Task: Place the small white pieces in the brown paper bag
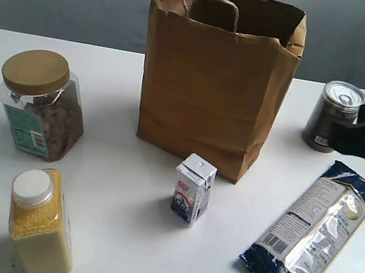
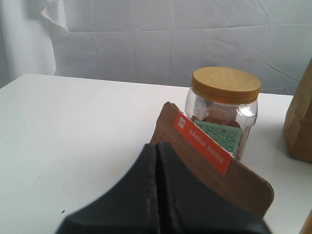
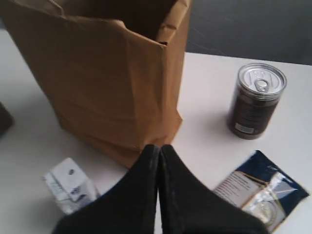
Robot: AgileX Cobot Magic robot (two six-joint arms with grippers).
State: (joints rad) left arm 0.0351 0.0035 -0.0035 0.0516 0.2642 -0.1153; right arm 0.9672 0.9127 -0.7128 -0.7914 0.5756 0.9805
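My right pincer [image 3: 159,148], clenched on nothing, faces the tall upright kraft-brown paper bag [image 3: 112,83], mouth open, near ahead. My left pincer [image 2: 157,146], likewise clenched empty, is farther off. Small white pieces: none visible in any view.

The left tool [image 2: 157,148] and the right tool [image 3: 159,148] each have their fingers pressed together.

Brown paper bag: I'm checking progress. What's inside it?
The brown paper bag is open; only its shadowed inner walls show. The front wall hides the bottom, so contents are unseen.
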